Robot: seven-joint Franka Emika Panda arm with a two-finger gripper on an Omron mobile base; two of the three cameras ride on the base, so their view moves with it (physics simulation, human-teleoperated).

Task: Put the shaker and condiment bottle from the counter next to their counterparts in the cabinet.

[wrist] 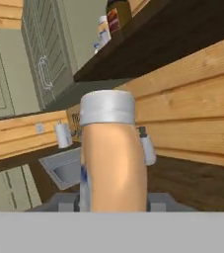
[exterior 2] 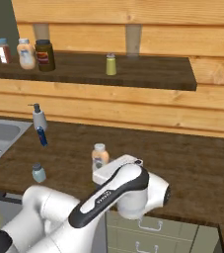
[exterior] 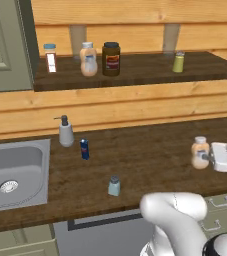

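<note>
You are in the pick-up half of the bottle step. The gripper is pinched on the condiment bottle, which stands upright on the dark wooden counter at the right edge of the left base view; in the hand view the bottle's peach body and whitish cap fill the middle, with the jaws pressed in on either side low down.

Whether the bottle's base has left the counter, you cannot tell from these views.

From here, I judge that your next move is a lift straight up, then a long carry up and to the left, to the cabinet shelf. The twin bottle stands there between a small white-labelled jar and the dark brown jar. You need to clear the shelf's front edge and set the bottle down just beside its twin without knocking either neighbour.

The shaker waits untouched on the counter near its front edge, well apart from the gripper. Its counterpart, the yellow-green shaker, stands alone further right on the shelf, so that later placement has more room.

Several things are hard to read:
- The fingertips are hidden behind the bottle in the hand view.
- The arm covers the bottle's lower part in the right base view.
- The labels are too blurred to make out.
- The cabinet door is cut off at the left edge.
</note>
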